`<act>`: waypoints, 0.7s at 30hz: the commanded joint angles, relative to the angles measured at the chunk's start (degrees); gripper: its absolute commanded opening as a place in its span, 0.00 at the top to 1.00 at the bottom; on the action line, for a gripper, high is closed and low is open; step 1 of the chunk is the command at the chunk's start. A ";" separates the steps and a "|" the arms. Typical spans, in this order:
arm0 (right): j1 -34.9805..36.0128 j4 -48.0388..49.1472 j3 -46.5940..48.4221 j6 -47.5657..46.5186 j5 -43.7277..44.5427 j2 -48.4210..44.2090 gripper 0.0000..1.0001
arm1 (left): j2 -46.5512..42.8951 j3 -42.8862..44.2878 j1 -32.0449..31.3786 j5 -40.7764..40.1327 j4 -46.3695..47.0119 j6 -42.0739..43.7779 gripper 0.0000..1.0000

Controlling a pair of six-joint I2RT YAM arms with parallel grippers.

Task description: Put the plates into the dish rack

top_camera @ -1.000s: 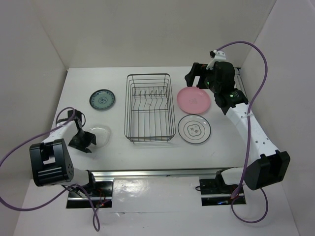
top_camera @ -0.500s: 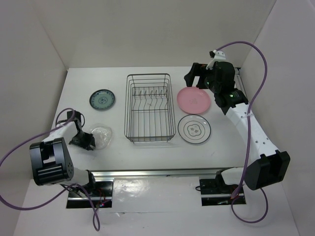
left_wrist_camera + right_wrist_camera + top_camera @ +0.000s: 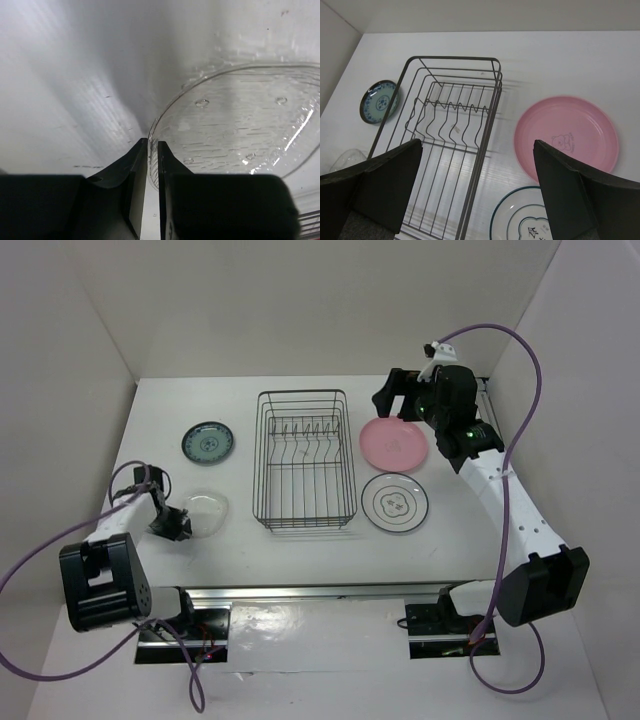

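Note:
My left gripper is shut on the near-left rim of the clear glass plate at the table's front left. In the left wrist view the rim sits pinched between the two fingers and the glass plate spreads to the right. My right gripper is open and empty, held high over the pink plate. The white ringed plate lies in front of it. The teal plate lies left of the black dish rack, which holds no plates.
In the right wrist view my gripper looks down on the dish rack, pink plate, white plate and teal plate. White walls close the table on three sides. A metal rail runs along the near edge.
My left gripper was open beside the glass plate and has closed on its rim, with the wrist turning slightly. The right arm has not moved.

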 commanded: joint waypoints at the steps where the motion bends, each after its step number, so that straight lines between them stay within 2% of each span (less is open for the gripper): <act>1: 0.39 3.66 -0.18 0.55 -0.84 0.41 0.01 | -5.82 2.00 0.54 -6.43 -8.20 -2.52 1.00; 2: 0.39 3.66 -0.18 1.16 -0.84 0.41 0.01 | -9.85 3.15 0.54 -7.13 -8.91 -2.53 1.00; 6: 0.39 1.91 2.01 1.69 -0.84 1.90 0.01 | -16.11 11.05 0.54 -8.53 -10.15 2.65 1.00; 10: 1.62 1.99 2.54 1.16 -0.31 2.70 0.01 | -19.19 19.84 0.54 -8.55 -10.68 7.22 1.00; 11: 1.62 1.99 2.54 1.16 0.30 2.70 0.01 | -19.72 20.64 0.54 -7.15 -9.29 10.88 1.00; 17: 2.15 6.55 0.62 1.68 -4.44 1.38 0.01 | -22.63 25.03 -0.08 6.47 3.71 20.40 1.00; 18: 2.15 7.43 -0.18 1.69 -4.44 -0.19 0.01 | -21.85 26.00 -1.30 10.05 5.30 23.63 1.00; 21: 2.15 7.97 0.60 1.69 -7.07 -1.00 0.01 | -17.65 31.45 -6.03 12.11 7.16 28.39 1.00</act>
